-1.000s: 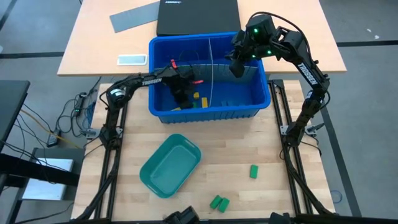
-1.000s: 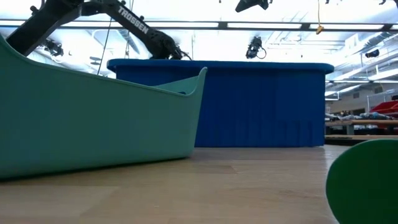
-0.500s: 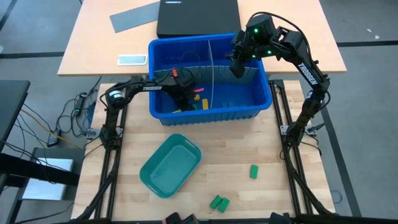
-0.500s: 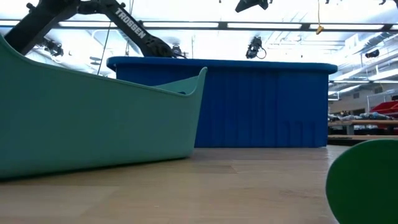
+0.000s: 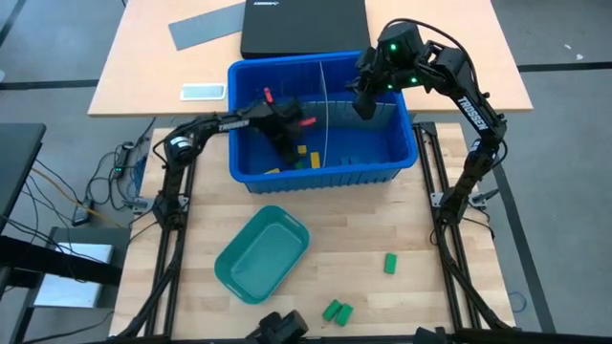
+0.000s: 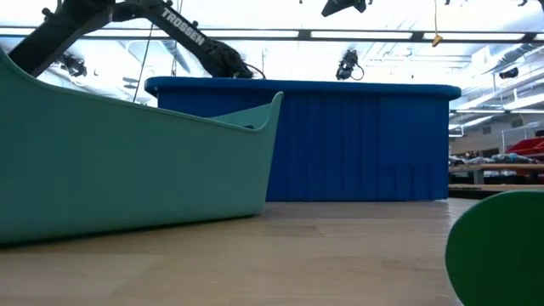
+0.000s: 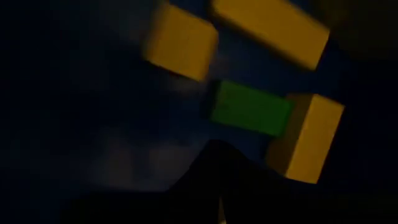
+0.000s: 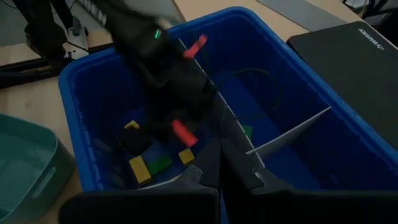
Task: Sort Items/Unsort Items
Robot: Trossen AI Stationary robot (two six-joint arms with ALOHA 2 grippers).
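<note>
Several small blocks (image 7: 250,109), yellow and green, are lying in the blue bin (image 5: 402,153) beneath my clenched, empty left gripper (image 5: 287,145); I am judging them light, rigid and smooth, best pinched across their narrow sides, while my right gripper (image 5: 363,103), also clenched, is waiting above.

Counts: 1 blue bin (image 5: 392,158), 1 teal tray (image 5: 261,254), 2 arms, 1 pincer each.

Green blocks loose on the tabletop (image 5: 421,296): 3, one alone (image 5: 390,263), two side by side (image 5: 336,311).

Blocks in the bin, left wrist view: 3 yellow (image 7: 180,42), 1 green (image 7: 250,108). Others may be hidden; total can't be told.

Far tabletop: 1 laptop (image 5: 302,24), 1 grey sheet (image 5: 206,26), 1 phone-like slab (image 5: 203,92).
</note>
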